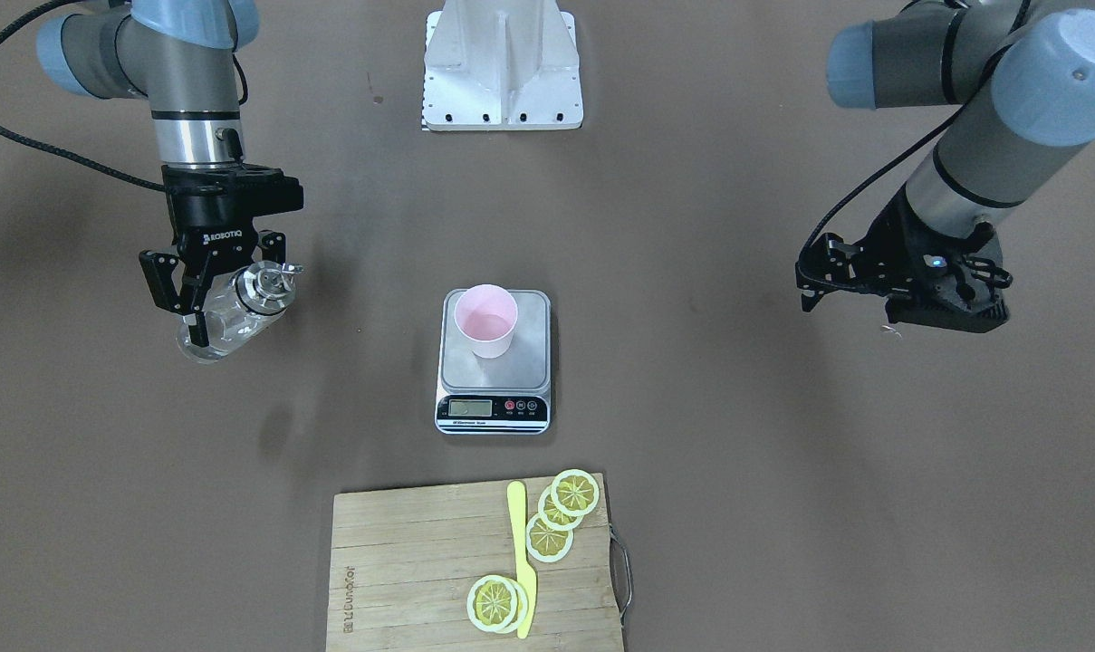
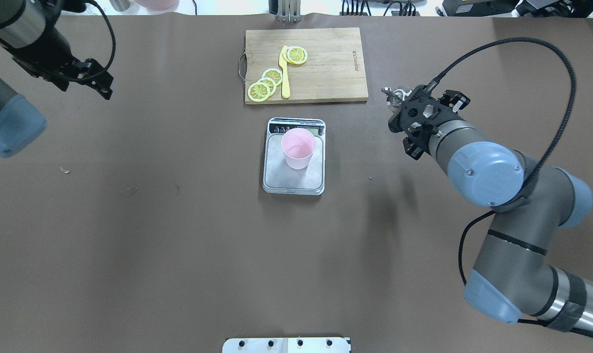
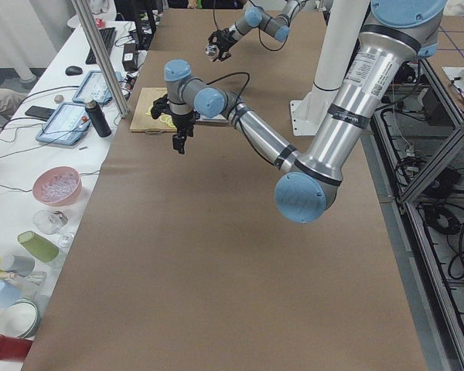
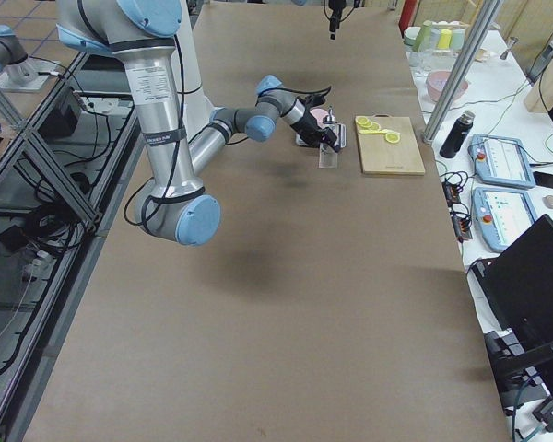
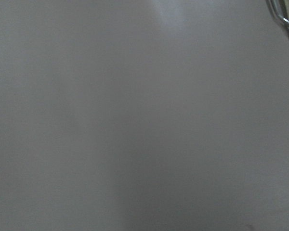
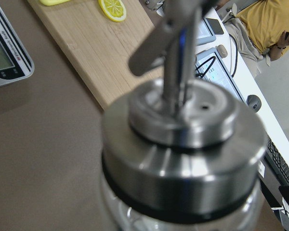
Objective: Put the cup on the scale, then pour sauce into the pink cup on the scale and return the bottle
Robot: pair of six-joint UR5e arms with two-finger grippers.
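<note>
Standing on the scale (image 1: 533, 349) mid-table, the cup (image 1: 485, 319) is set to receive sauce. Farther out, toward the right edge, the right gripper (image 1: 230, 294) has its fingers clamped on the tilted bottle (image 1: 221, 326), lifted off the table, probably for pouring. The left gripper (image 1: 814, 276) hangs out of the way toward the far left corner. I cannot tell how its fingers stand.

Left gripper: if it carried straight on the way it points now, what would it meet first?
Probably the bare table: the left gripper points down at it, nothing between; the angle is hard to judge.
</note>
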